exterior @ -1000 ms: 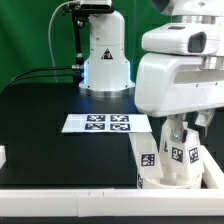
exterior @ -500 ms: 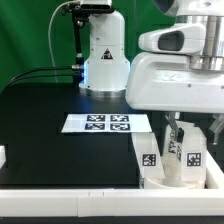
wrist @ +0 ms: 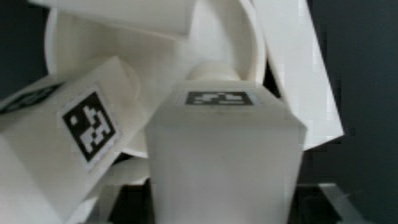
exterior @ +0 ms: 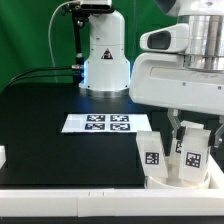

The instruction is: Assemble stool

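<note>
The stool's round white seat (exterior: 186, 180) lies at the front of the exterior view's right, with white tagged legs standing in it. One leg (exterior: 151, 154) stands on its left side. My gripper (exterior: 179, 134) reaches down from the big white hand onto another leg (exterior: 192, 152) beside it. In the wrist view this leg (wrist: 224, 150) fills the space between my fingers and my gripper (wrist: 231, 208) looks shut on it. A second tagged leg (wrist: 71, 125) leans next to it. The seat floor is mostly hidden.
The marker board (exterior: 105, 123) lies on the black table left of the seat. A long white rail (exterior: 70, 200) runs along the front edge. A small white part (exterior: 3, 155) sits at the far left. The arm's base (exterior: 105, 55) stands at the back.
The hand has turned and shifted toward the exterior view's right, now looking wider. The tagged leg under it has shifted right with it. The left leg has shifted slightly right too.
</note>
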Tool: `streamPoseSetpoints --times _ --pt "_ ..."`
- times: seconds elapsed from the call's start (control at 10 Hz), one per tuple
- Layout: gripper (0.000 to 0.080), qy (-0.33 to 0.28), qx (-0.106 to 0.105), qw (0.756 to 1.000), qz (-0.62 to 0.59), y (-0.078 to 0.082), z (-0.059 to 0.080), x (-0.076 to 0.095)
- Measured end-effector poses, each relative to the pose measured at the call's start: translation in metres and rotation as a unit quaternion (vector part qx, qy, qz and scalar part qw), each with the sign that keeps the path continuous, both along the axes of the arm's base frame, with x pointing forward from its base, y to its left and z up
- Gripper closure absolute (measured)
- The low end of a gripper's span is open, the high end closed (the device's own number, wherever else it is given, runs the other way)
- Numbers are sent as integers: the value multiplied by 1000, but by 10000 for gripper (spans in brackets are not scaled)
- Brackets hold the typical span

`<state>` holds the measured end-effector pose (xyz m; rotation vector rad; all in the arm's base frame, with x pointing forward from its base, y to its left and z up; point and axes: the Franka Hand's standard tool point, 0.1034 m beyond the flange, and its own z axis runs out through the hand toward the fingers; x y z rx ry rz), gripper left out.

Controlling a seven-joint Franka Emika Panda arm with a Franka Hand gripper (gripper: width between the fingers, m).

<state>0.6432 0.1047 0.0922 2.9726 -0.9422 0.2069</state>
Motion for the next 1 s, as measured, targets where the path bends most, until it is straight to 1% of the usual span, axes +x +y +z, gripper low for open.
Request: streamPoseSetpoints --times 0.1,0.2,0.3,0.5,0.6,0.7,0.8,0.9,1.0 --pt "462 -6 18 996 -87 0 -1 0" --pt "462 -12 37 983 -180 4 -2 -1" --pt "462 -30 69 945 -318 8 -4 -5" --pt "462 -31 75 931 -356 8 -4 -6" --pt "462 -31 83 915 -394 8 -4 -6" --pt "462 -28 102 876 -471 8 -4 -5" --pt "462 -25 126 820 -558 7 -5 -4" --pt "462 -21 150 754 -639 9 -5 -3" --pt "462 -21 156 756 -636 10 -5 -2"
